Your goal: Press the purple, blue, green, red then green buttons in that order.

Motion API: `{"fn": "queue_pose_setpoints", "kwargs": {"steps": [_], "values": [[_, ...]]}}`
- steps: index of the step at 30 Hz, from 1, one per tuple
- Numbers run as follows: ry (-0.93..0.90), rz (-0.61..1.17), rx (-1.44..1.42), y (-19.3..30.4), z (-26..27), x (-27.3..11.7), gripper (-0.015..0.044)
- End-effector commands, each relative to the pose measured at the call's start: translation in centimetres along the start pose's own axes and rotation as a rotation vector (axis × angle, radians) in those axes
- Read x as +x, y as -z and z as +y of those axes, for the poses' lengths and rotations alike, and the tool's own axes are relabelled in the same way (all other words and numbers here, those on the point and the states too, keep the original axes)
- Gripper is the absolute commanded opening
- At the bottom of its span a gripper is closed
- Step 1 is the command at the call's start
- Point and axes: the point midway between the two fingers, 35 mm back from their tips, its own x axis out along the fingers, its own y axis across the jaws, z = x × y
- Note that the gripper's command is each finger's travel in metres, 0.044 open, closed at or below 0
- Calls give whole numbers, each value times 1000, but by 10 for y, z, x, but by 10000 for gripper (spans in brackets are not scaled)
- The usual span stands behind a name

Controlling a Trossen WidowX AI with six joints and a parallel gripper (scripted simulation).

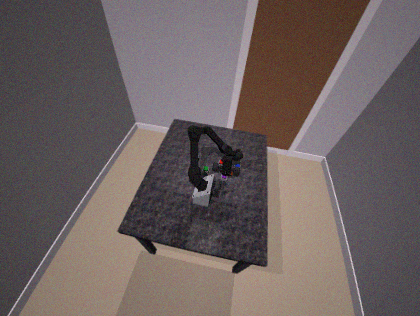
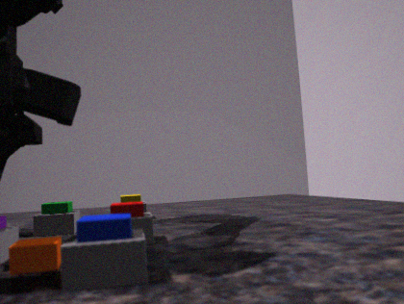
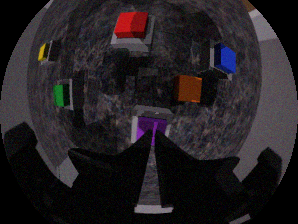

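Note:
My gripper (image 3: 153, 133) is shut and empty, its tips together over the purple button (image 3: 144, 123) (image 1: 224, 177) (image 2: 2, 222) in the wrist view. Whether they touch it I cannot tell; the tips are outside the exterior view. The blue button (image 3: 226, 59) (image 2: 104, 228) (image 1: 238, 165) stands on its grey base at the right of the wrist view. The green button (image 3: 61, 95) (image 2: 57, 208) (image 1: 206, 169) is at the left there. The red button (image 3: 131, 25) (image 2: 127, 209) (image 1: 220, 162) is at the top middle.
A yellow button (image 3: 43, 52) (image 2: 131, 197) stands beyond the green one, at the upper left of the wrist view. An orange block (image 3: 188, 89) (image 2: 35, 256) lies between the purple and blue buttons. The arm's grey base (image 1: 201, 199) stands on the dark table (image 1: 165, 200).

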Motion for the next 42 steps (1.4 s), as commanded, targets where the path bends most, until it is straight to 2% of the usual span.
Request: {"fn": "queue_pose_setpoints", "kwargs": {"steps": [1, 19, 23, 28, 32, 38, 42], "values": [[-8, 2, 8, 2, 3, 4, 20], [-8, 2, 8, 2, 3, 4, 20], [-6, 2, 7, 1, 2, -26, 20], [-6, 2, 8, 1, 1, -32, 20], [-4, 3, 9, 1, 0, -87, 20], [-4, 3, 9, 0, 0, -91, 20], [-1, 1, 7, -28, -23, -97, 20]]}}
